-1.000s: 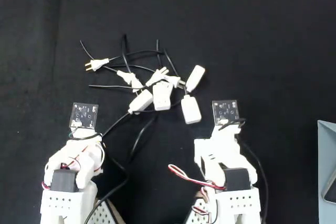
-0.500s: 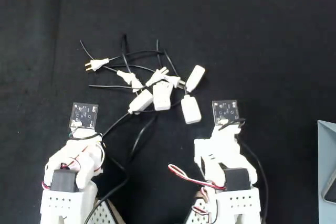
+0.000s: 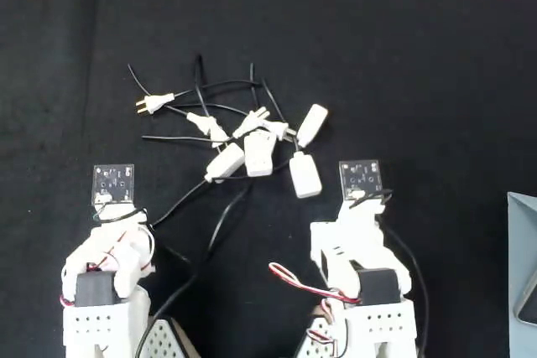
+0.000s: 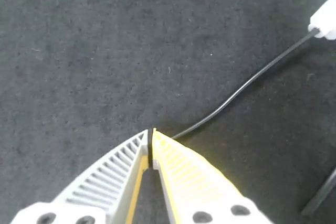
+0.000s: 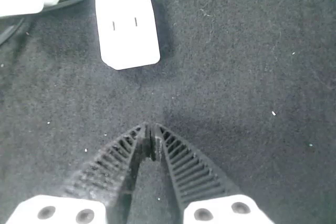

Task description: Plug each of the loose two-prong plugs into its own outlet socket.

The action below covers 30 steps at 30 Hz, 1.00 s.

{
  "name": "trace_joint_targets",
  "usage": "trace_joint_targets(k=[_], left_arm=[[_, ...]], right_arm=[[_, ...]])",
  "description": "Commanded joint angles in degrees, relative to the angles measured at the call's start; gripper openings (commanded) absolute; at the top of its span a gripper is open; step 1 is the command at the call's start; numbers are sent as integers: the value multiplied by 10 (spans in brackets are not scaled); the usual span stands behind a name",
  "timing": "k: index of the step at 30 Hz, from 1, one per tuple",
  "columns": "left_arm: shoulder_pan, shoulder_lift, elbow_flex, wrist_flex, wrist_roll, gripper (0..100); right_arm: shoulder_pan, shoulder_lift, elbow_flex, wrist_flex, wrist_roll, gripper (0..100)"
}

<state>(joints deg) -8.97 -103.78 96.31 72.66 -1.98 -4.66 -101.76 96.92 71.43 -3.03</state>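
A tangle of white plugs and sockets on black cords lies mid-table. A loose two-prong plug is at its left end, and two more plugs lie among the cords. Outlet sockets sit below them. Nearest the right arm is another socket, which the right wrist view shows slots up, just ahead of my shut right gripper. The left arm is at the lower left. My left gripper is shut over bare cloth, next to a black cord.
Black cloth covers the table. A square marker plate tops each wrist. A grey-blue object juts in at the right edge. Black cords run between the arms toward the front.
The left arm has swung a little to the left, away from the cord pile. The right arm and the plugs have not moved.
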Motion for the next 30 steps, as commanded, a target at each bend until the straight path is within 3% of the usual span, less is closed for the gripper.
trace_joint_targets(k=[1, 6, 12, 19, 23, 30], left_arm=[[25, -4, 2, -1, -3, 30], [30, -4, 3, 2, -3, 30], [30, -4, 2, 0, -3, 30], [28, -4, 0, -8, -3, 30], [-32, -4, -1, -43, -4, 30], [-60, -4, 10, -46, -99, 30]], right_arm=[[22, -7, -16, 5, -3, 15], [145, -7, -20, -43, 13, 15], [212, -7, -27, -171, 207, 15], [128, 0, -179, -74, 234, 48], [98, 1, -285, -26, 228, 46], [18, 164, -363, -36, 230, 47]])
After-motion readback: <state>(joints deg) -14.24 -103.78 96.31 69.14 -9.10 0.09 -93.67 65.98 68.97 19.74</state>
